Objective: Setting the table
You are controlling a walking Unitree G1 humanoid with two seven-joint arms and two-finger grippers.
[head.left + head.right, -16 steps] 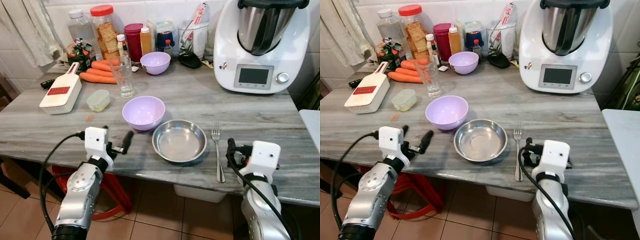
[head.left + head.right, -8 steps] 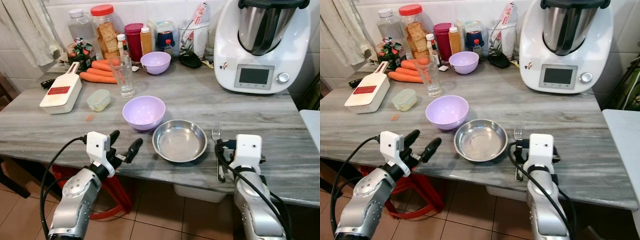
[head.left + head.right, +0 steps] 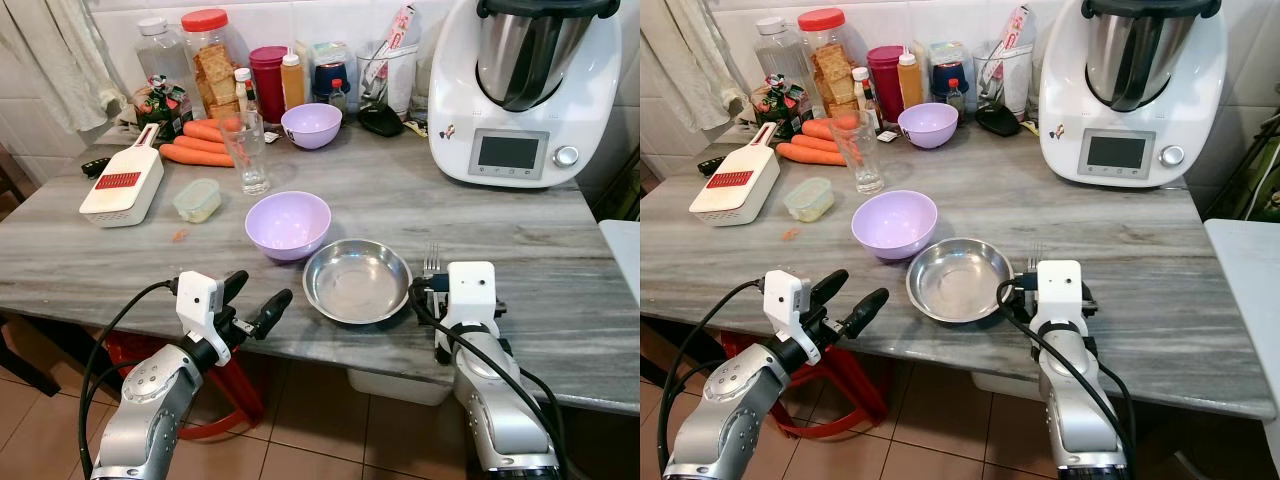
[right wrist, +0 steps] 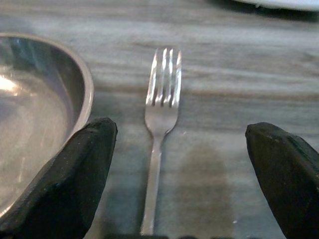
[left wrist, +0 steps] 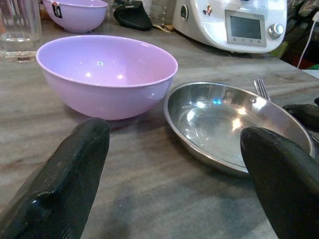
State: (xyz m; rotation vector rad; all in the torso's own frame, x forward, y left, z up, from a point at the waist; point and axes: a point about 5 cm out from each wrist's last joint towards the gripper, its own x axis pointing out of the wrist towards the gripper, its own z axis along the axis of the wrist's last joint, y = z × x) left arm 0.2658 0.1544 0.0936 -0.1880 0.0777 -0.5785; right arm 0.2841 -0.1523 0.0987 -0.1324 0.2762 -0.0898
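left tool point(image 3: 258, 297) spread wide, right tool point(image 4: 169, 164) spread wide

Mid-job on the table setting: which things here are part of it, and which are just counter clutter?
In play:
steel plate
fork, beside the plate, between the open fingers of the right gripper
nearer purple bowl
left gripper, open, near the table edge

Lying about:
food processor
slicer
carrots
glass
far purple bowl
jars and bottles

A home kitchen is indicated by a tiled wall point(image 3: 30, 130), carrots point(image 3: 195, 145), jars point(image 3: 212, 62) and a food processor point(image 3: 525, 90).
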